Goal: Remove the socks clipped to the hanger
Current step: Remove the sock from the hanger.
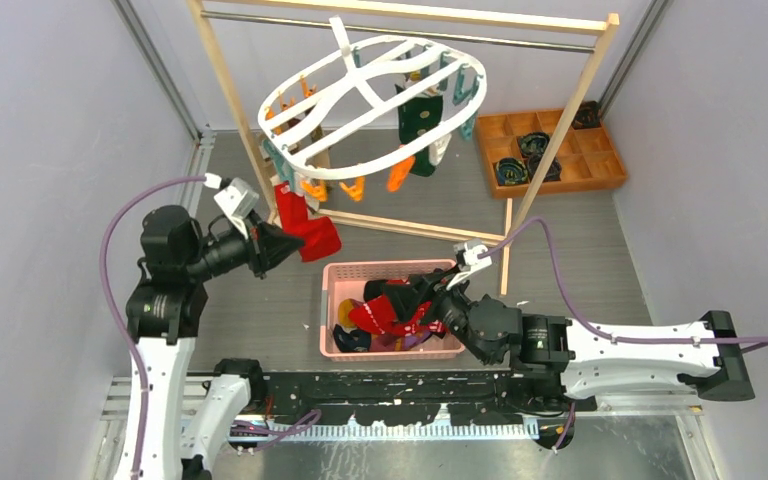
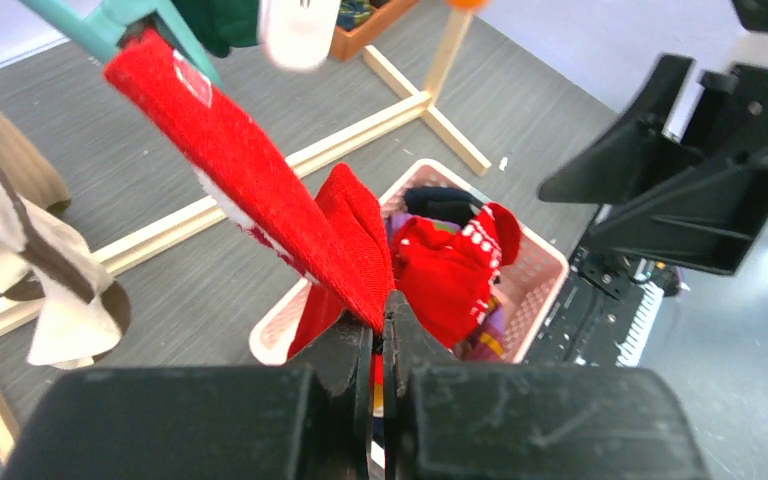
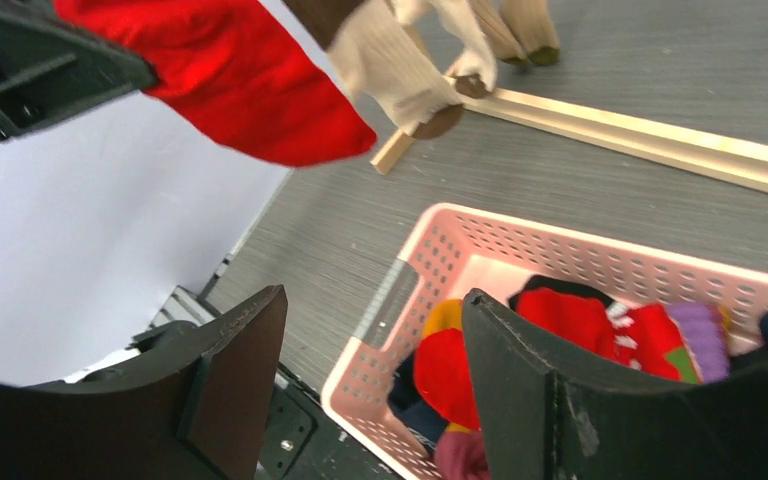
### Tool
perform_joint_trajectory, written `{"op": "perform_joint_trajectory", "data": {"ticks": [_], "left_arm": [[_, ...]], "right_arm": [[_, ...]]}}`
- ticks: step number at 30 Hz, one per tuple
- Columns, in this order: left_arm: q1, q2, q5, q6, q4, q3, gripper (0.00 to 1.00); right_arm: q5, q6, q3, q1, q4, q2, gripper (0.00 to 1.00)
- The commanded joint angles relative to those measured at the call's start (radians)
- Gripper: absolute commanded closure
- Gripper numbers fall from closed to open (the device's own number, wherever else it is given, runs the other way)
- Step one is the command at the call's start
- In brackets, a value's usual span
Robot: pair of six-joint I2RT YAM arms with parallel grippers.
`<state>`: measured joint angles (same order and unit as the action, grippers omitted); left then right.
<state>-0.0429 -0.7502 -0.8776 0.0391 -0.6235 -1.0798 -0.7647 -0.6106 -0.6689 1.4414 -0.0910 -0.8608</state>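
The job looks partly done. A pile of loose socks (image 1: pixel 392 315) already lies in the pink basket (image 1: pixel 328 300) at the near edge of the surface, between the two arms. The hanger (image 1: pixel 332 174) hangs from a wooden rack (image 1: pixel 228 75) over the far left of the surface. It carries a dark green sock (image 1: pixel 418 120), a few pale ones and a red sock (image 1: pixel 310 232), so several are left to take off.

The left gripper (image 2: pixel 382 310) has its jaws together, clamped on the red sock's lower end. The sock's upper end sits in a teal clip (image 2: pixel 110 25), not yet freed. The right gripper (image 3: pixel 372 300) hangs over the basket, jaws apart and empty.

Bars and clips hide parts of the hanging socks, so an exact count cannot be made.
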Motion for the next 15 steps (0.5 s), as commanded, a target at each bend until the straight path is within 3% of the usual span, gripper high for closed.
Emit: {"op": "perform_joint_trajectory", "data": {"ticks": [1,11,15], "left_arm": [[-0.008,0.064,-0.107,-0.012,-0.092,-0.032,1.0],[-0.011,0.081,-0.212,0.078,-0.072,-0.088,1.0],[-0.024,0.072,-0.247,0.111,-0.033,-0.098,1.0]], "right_arm": [[0.021,0.103,-0.113,0.039,-0.134,-0.059,0.29],[0.052,0.228,-0.349,0.133,-0.256,-0.235,0.26],[-0.026,0.236,-0.504,0.131,-0.223,-0.339,0.19]]}}
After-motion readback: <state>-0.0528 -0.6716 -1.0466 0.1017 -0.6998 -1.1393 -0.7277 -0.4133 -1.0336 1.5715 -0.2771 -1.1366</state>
